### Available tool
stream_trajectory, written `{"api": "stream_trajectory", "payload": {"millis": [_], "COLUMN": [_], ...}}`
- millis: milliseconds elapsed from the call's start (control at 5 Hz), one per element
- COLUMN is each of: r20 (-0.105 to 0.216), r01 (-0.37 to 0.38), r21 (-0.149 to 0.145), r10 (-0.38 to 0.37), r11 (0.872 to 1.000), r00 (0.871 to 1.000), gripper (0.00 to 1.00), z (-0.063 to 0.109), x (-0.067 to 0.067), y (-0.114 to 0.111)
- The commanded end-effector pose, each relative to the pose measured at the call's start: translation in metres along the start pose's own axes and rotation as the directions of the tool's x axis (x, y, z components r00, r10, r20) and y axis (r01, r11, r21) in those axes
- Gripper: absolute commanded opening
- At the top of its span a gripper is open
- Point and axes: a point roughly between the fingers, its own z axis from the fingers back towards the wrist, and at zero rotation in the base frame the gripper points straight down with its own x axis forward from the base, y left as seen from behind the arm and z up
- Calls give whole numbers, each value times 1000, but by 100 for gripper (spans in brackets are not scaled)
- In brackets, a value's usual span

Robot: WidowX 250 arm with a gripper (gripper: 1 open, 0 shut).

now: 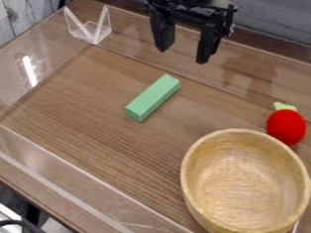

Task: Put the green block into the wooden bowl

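Note:
The green block (153,97) lies flat on the wooden table, angled from lower left to upper right, near the middle. The wooden bowl (213,156) sits at the lower right, round and pale, with nothing inside it. My gripper (182,43) hangs above the back of the table, up and to the right of the block. Its dark fingers point down and stand apart, open, with nothing between them. It touches neither the block nor the bowl.
A red strawberry-like toy (287,124) rests just beyond the bowl's upper right rim. Clear plastic walls (37,81) ring the table surface, with a clear folded piece (90,28) at the back left corner.

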Motion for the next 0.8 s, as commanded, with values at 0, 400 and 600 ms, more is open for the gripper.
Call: {"api": "stream_trajectory", "payload": {"millis": [0, 400, 600], "r20": [-20, -23, 16], "r01": [6, 71, 117], "r21": [0, -6, -13], "r10": [-6, -71, -117], "r11": [1000, 997, 993], "r00": [1000, 997, 993], "gripper": [100, 100, 100], "z": [-8, -25, -35], "x": [-1, -9, -15], "y": [2, 16, 30]}}
